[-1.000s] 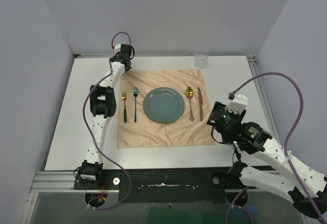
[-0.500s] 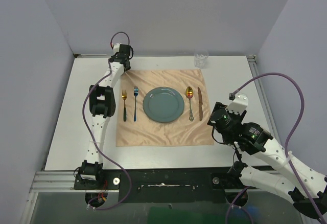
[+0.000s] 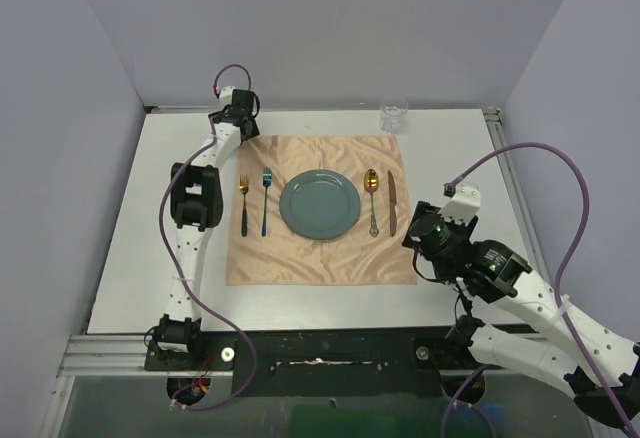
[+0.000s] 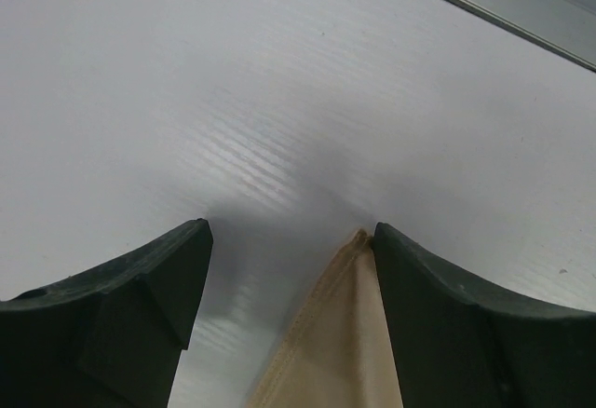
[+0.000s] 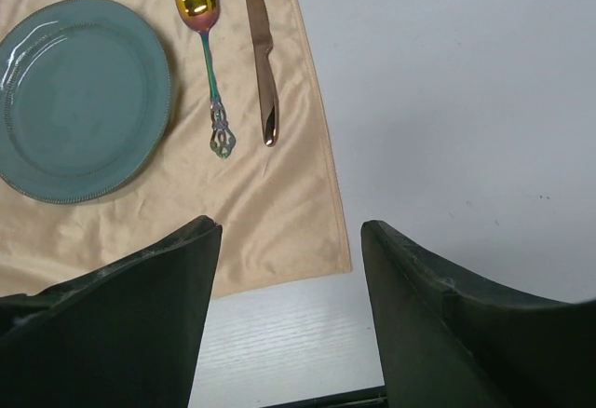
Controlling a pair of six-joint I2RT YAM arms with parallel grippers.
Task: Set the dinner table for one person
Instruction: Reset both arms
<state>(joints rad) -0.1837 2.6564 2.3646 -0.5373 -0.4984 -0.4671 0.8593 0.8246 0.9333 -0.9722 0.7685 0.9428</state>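
left gripper [image 4: 291,236]: jaws wide apart, gripping nothing. On its wrist cam I see the pointed corner of the peach cloth [image 4: 331,343] lying flat in the gap. The tip of that corner is right up against the inner edge of one finger [image 4: 466,324]; the other finger [image 4: 112,315] is clear of it. I can't tell whether the near finger actually touches the fabric. Both fingertips sit low over the white tabletop, with shadow under them.

right gripper [image 5: 291,226]: jaws also spread, nothing between them. I only see bare tabletop and the cloth's edge through the gap.

Using the teal plate [image 3: 320,205] as reference:
- left gripper is far-left of the plate, at the cloth's far left corner.
- right gripper hangs right of the plate and somewhat nearer the arm bases, off the cloth's right edge, over bare tabletop.
- cloth lies under the plate, with the plate about mid-cloth. It's wrinkled, most visibly on the near side of the plate.
- blue fork [image 3: 265,203] is just left of the plate, and the gold fork [image 3: 243,208] is left of that. They're parallel, tines pointing away from the bases.
- spoon [image 3: 372,198] with a gold bowl is just right of the plate, and the knife [image 3: 393,203] is right of that. Both handles point toward the bases.
- none of the cutlery touches the plate.
- clear glass [image 3: 393,116] is far-right of the plate, off the cloth, just past its far right corner.

dinner table [image 3: 130,248]: carries all of it. The plate sits roughly mid-table, and the rails [image 3: 100,355] show at the near and right edges.
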